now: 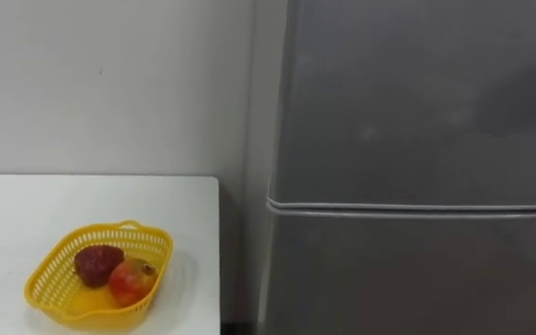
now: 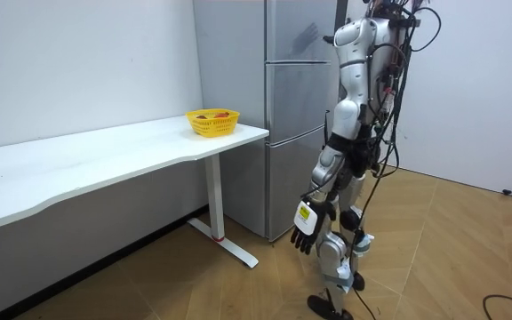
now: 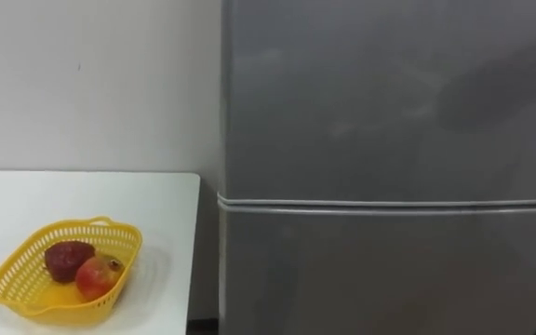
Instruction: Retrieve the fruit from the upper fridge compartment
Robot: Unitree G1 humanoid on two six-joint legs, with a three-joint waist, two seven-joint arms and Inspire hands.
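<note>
White wall (image 1: 110, 84) behind, white table (image 1: 26, 200) at lower left; the table's near and left parts are cut off by the frame.

Left eye view:
- Grey fridge (image 1: 417, 167) fills the right side, its top and bottom out of frame.
- Upper door (image 1: 417, 102) is shut. A pale seam (image 1: 417, 207) parts it from the door below (image 1: 417, 279), also shut.
- Whatever sits in the upper compartment is hidden behind that door.
- Yellow mesh basket (image 1: 152, 247) sits near the table's right edge, just left of the fridge.
- It holds a dark red fruit (image 1: 98, 264) touching a red-orange fruit (image 1: 131, 281). I cannot tell what kind either is.

Room view:
- I stand upright on the wood floor, facing the fridge front, with the table on my left.
- My left arm hangs straight down beside my thigh.
- Left hand (image 2: 311, 227) is low, fingers pointing at the floor, loose and slightly bent, holding nothing.
- It is well apart from the fridge doors and from the basket.
- Most of my torso blocks what lies beyond it.

Right eye view:
- Same scene; the basket sits at the lower left corner.
- Both fruits lie side by side in it.
- Fridge doors are closed along the seam, and I can make out no handle.
</note>
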